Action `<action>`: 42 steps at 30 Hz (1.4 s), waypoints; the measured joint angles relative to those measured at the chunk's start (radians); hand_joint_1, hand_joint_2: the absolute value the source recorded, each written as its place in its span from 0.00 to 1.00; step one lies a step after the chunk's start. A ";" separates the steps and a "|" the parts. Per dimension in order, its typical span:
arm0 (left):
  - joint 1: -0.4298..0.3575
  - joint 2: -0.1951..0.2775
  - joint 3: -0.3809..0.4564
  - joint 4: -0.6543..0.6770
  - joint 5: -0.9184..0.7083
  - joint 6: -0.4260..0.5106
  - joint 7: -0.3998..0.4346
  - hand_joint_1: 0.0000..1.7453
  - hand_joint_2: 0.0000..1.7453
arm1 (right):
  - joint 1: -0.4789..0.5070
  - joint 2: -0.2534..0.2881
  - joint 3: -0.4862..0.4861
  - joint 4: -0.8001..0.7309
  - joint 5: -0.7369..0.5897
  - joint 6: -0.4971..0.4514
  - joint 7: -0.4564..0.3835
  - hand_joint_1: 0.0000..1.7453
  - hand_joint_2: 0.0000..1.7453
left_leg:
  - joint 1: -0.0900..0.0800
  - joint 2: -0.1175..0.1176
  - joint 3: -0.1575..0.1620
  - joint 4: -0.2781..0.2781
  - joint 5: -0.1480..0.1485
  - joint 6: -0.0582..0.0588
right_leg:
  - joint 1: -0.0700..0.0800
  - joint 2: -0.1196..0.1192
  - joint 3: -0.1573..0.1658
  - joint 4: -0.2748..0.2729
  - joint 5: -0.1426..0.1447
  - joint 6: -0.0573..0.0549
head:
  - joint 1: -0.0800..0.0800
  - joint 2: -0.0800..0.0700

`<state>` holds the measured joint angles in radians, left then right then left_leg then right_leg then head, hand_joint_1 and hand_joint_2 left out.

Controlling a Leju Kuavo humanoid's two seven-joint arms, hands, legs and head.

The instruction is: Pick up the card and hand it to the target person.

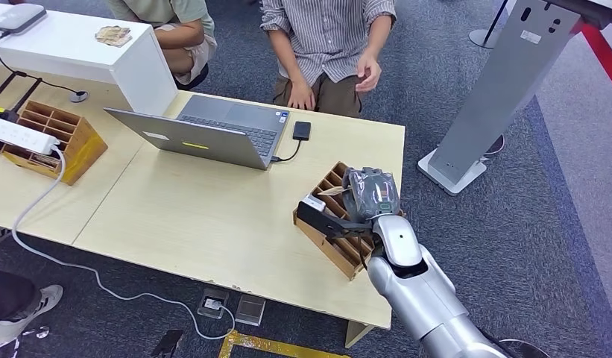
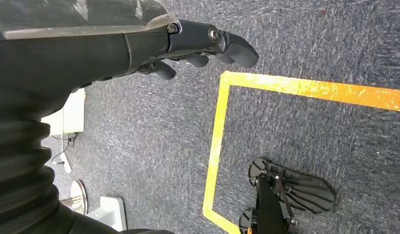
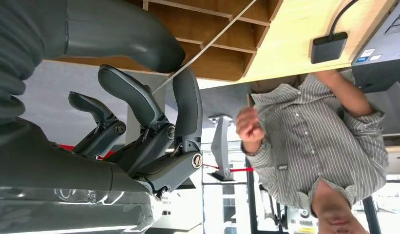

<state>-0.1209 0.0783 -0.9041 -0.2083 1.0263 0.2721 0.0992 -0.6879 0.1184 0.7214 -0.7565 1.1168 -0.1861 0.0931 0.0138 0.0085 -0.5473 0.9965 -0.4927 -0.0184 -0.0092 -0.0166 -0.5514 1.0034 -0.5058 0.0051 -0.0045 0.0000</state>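
R-wrist view: hand (image 3: 154, 122) pinching card (image 3: 207, 46)

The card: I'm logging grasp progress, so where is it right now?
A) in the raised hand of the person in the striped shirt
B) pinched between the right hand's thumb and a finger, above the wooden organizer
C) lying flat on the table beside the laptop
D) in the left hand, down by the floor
B: the right wrist view shows the thin card edge-on, pinched by the right hand over the wooden organizer.
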 joint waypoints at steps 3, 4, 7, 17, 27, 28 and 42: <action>0.000 0.001 0.000 0.000 0.000 0.002 0.000 0.00 1.00 | 0.003 0.001 0.001 -0.008 -0.005 -0.003 -0.001 1.00 1.00 | 0.000 0.000 0.000 0.000 0.000 0.000 | 0.000 0.000 0.000 0.000 0.000 0.000 | 0.000 0.000; 0.000 0.002 0.000 0.000 0.000 0.002 0.000 0.00 1.00 | 0.004 0.001 0.001 -0.012 -0.006 -0.004 -0.001 1.00 1.00 | 0.000 0.000 0.000 0.000 0.000 0.000 | 0.000 0.000 0.000 0.000 0.000 0.000 | 0.000 0.000; 0.000 0.003 0.000 0.000 0.000 0.002 -0.001 0.00 1.00 | 0.004 0.001 0.001 -0.027 -0.006 -0.005 -0.002 1.00 1.00 | 0.000 0.000 0.000 0.000 0.000 0.000 | 0.000 0.000 0.000 0.000 0.000 0.000 | 0.000 0.000; 0.000 0.005 0.000 0.000 -0.001 -0.002 -0.008 0.00 1.00 | 0.005 -0.011 -0.008 -0.097 -0.002 -0.010 0.032 1.00 1.00 | 0.000 0.000 0.000 0.000 0.000 0.000 | 0.000 0.000 0.000 0.000 0.000 0.000 | 0.000 0.000; 0.006 0.019 0.000 0.000 -0.044 -0.049 -0.049 0.00 1.00 | -0.004 -0.138 -0.151 -0.375 0.079 -0.011 0.156 1.00 1.00 | 0.000 0.000 0.000 0.001 0.000 0.000 | 0.000 0.000 0.000 0.000 0.000 0.000 | 0.000 0.000; 0.006 0.021 0.000 0.000 -0.048 -0.054 -0.052 0.00 1.00 | -0.003 -0.151 -0.167 -0.396 0.087 -0.011 0.162 1.00 1.00 | 0.000 0.000 0.000 0.001 0.000 0.000 | 0.000 0.000 0.000 0.000 0.000 0.000 | 0.000 0.000; 0.005 0.029 -0.005 0.000 -0.058 -0.070 -0.071 0.00 1.00 | 0.046 -0.225 -0.276 -0.502 0.115 0.009 0.136 0.00 1.00 | 0.000 0.001 0.000 0.001 0.000 0.000 | 0.000 0.001 0.000 0.000 0.000 0.000 | 0.000 0.000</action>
<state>-0.1157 0.1076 -0.9094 -0.2083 0.9684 0.2023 0.0278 -0.6421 -0.1061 0.4458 -1.2585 1.2317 -0.1768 0.2292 0.0136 0.0095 -0.5473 0.9971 -0.4927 -0.0184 -0.0093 -0.0160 -0.5518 1.0033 -0.5055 0.0053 -0.0046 0.0000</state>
